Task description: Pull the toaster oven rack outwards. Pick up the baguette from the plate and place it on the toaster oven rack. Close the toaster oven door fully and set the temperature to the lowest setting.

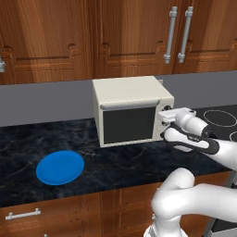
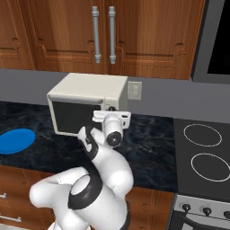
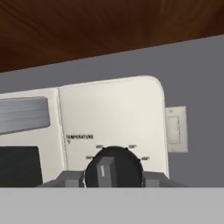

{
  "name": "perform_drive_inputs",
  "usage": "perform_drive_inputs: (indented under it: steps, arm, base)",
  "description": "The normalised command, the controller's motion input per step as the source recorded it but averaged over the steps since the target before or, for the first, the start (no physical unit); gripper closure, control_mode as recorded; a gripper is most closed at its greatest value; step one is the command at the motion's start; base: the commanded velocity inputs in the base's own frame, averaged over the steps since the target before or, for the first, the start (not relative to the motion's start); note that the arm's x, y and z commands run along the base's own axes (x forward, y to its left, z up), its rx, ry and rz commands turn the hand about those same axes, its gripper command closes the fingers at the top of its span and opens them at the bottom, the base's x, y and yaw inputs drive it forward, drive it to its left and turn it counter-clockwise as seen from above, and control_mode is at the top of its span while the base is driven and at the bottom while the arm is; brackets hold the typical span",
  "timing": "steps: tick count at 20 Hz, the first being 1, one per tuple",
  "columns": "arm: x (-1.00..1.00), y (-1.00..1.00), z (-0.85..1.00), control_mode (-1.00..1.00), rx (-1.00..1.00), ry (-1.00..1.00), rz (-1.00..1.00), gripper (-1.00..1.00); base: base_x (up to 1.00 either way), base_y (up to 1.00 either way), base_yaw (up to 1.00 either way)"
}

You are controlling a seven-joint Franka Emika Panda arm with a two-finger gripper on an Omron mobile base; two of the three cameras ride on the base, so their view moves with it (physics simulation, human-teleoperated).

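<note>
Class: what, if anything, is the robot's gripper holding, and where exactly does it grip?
The gripper grips the temperature knob of the toaster oven, one finger on each side.

Layout of the counter with the toaster oven and the plate.
The toaster oven (image 1: 132,110) stands at the back edge of the counter (image 1: 115,162), against the wall, its toaster oven door (image 1: 128,125) shut. The plate (image 1: 60,167) lies left of it, nearer the front edge. The gripper (image 3: 113,178) straddles the temperature knob (image 3: 113,168) on the oven's right front panel; the stovetop (image 2: 204,152) lies to the right.
</note>
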Motion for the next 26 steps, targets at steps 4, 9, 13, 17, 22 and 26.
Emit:
perform_drive_inputs:
  steps: [4, 9, 13, 17, 22, 26]
  arm:
    - [0.0, -0.46, 0.0, -1.0, -0.24, 0.08, 0.15, 1.0]
    - [0.01, -0.38, -0.01, -1.0, -0.26, 0.04, 0.18, 1.0]
    - [0.0, -0.37, -0.07, -1.0, -0.25, 0.0, 0.19, 1.0]
    - [0.04, -0.33, -0.02, -1.0, -0.27, 0.0, 0.23, 1.0]
    - [0.0, -0.33, 0.0, -1.0, -0.3, 0.0, 0.26, 1.0]
    - [0.0, -0.31, 0.0, -1.0, -0.32, 0.0, 0.25, 1.0]
  base:
    - [0.0, 0.0, 0.0]
    - [0.0, 0.0, 0.0]
    - [0.0, 0.0, 0.0]
    - [0.0, 0.0, 0.0]
    - [0.0, 0.0, 0.0]
    - [0.0, 0.0, 0.0]
